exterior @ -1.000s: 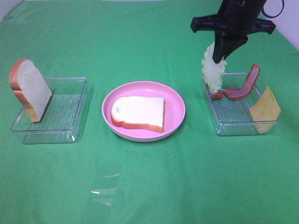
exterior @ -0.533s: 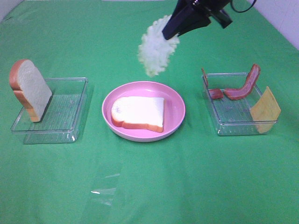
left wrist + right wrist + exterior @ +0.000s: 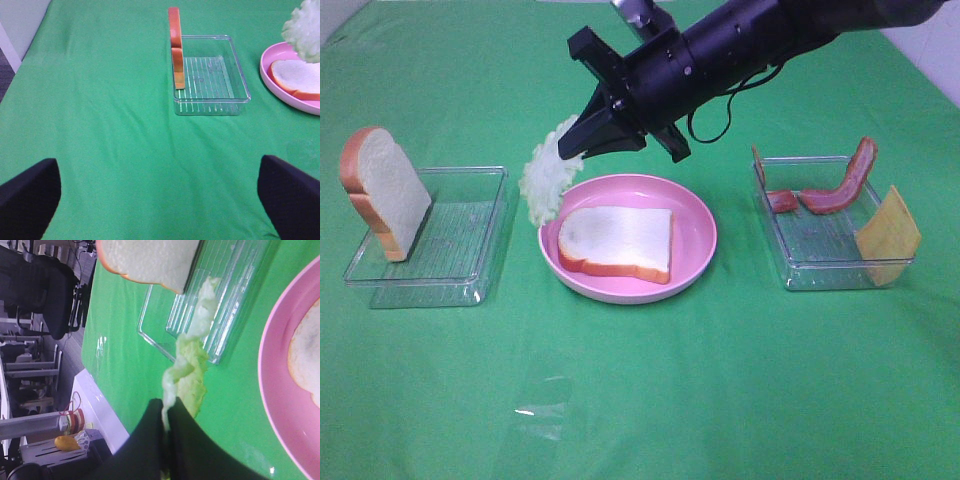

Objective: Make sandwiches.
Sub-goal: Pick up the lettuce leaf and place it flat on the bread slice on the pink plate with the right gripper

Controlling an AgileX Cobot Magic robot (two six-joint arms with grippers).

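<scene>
The lettuce leaf (image 3: 548, 180) hangs in the air from the right pincer (image 3: 572, 147), over the left rim of the pink plate (image 3: 698, 213) and the gap between that plate and the left tray (image 3: 470, 235). The pincer's black fingers are pressed together on the leaf's upper end. The right wrist view shows this grip closely: the two fingers meet with the pale green frill (image 3: 189, 372) coming out from between them. It also shows chairs and room clutter beyond the tabletop's edge, which the high camera leaves out.

A bread slice (image 3: 617, 243) lies flat on the plate, just beside the dangling leaf and not touching it. Upright bread (image 3: 385, 192) leans at the far left end of the left tray. The left wrist view sees it edge-on as a thin orange strip (image 3: 175, 50).

Only the high view shows the right tray (image 3: 820, 262). In it are bacon strips (image 3: 840, 188), with a cheese slice (image 3: 887, 235) propped against its right wall.

The left pincer (image 3: 160, 200) appears only in its own wrist view. Its fingers (image 3: 27, 195) are spread wide with nothing between them, above the bare green tabletop (image 3: 650, 380) near the left tray.
</scene>
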